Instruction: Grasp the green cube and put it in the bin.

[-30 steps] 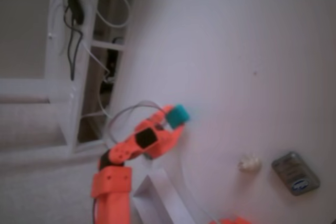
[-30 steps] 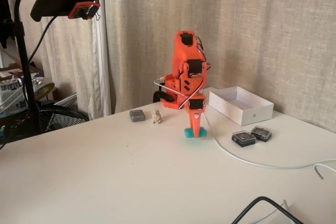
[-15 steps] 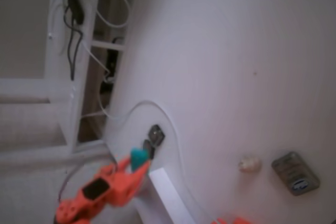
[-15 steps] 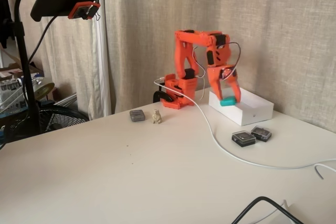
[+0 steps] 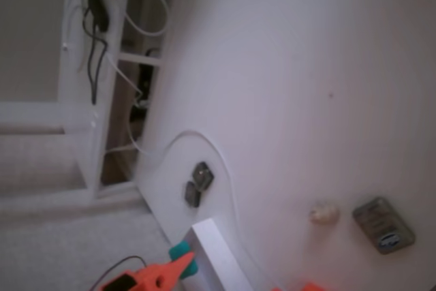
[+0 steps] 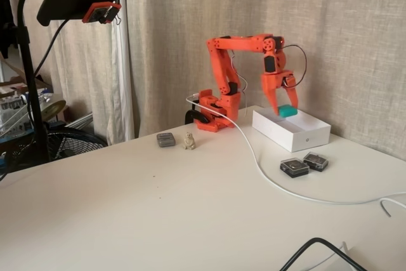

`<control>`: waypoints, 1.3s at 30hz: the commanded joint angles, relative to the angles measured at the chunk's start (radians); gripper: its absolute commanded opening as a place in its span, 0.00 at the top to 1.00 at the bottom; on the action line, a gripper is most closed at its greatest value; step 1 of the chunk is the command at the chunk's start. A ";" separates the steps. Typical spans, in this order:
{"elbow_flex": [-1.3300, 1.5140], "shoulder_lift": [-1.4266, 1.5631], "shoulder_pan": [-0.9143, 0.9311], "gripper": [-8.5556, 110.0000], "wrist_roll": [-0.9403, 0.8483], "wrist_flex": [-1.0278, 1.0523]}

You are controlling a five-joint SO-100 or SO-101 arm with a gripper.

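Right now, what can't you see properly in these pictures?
- The bin's inside floor: hidden by its near wall in the side fixed view; the bin is cut off by the bottom edge in the blurry high one.
- Claw: its fingertips are too small to make out around the green cube.

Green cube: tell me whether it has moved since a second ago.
Yes. The green cube, held in the gripper, went from the table left of the bin to above its interior.
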 commanded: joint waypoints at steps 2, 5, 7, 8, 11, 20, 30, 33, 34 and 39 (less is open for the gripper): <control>0.008 0.014 0.000 0.93 0.000 0.057; 0.006 0.000 0.002 0.76 0.000 0.118; 0.006 -0.002 0.003 0.66 0.002 0.126; 0.008 -0.002 0.008 0.63 0.006 0.115; 0.018 0.003 0.014 0.60 0.009 0.052; 0.064 0.051 0.083 0.59 0.000 -0.158; 0.403 0.067 0.706 0.60 0.011 -0.769; 0.499 0.087 0.881 0.63 0.011 -0.864; 0.518 0.101 0.917 0.65 0.011 -0.879; 0.583 0.287 0.882 0.75 0.057 -0.951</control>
